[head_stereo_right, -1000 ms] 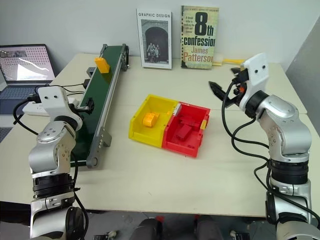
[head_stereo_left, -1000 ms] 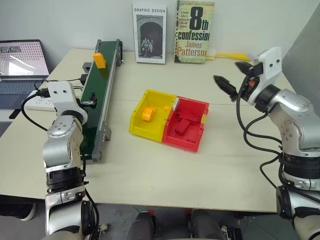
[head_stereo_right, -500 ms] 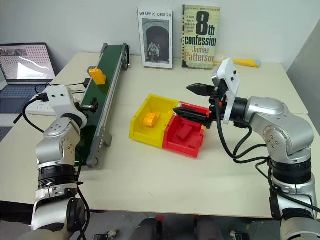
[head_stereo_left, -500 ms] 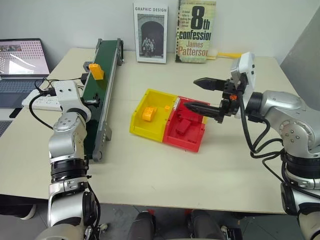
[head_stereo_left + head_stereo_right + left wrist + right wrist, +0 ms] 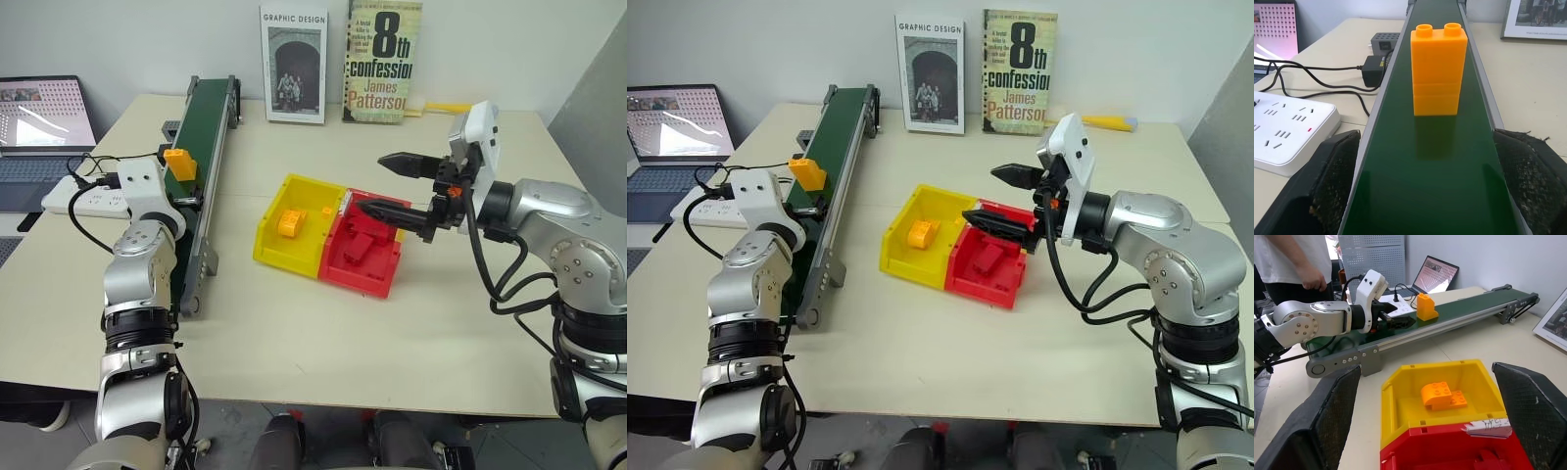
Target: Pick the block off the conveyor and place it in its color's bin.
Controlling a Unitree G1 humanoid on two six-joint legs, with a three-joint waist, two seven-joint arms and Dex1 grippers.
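We read "GRAPHIC DESIGN" on one book (image 5: 293, 65) and "8th confession, James Patterson" on the other (image 5: 383, 61), both propped against the wall behind the worktop (image 5: 294, 333). The block (image 5: 1438, 68) stands upright on the conveyor (image 5: 201, 157), just ahead of our left end effector (image 5: 1436, 196), whose fingers spread wide either side of the belt. Our right end effector (image 5: 999, 196) hangs wide above the red bin (image 5: 364, 256), beside the yellow bin (image 5: 294, 233), which holds another orange piece (image 5: 1442, 395). The red bin's contents are hard to make out.
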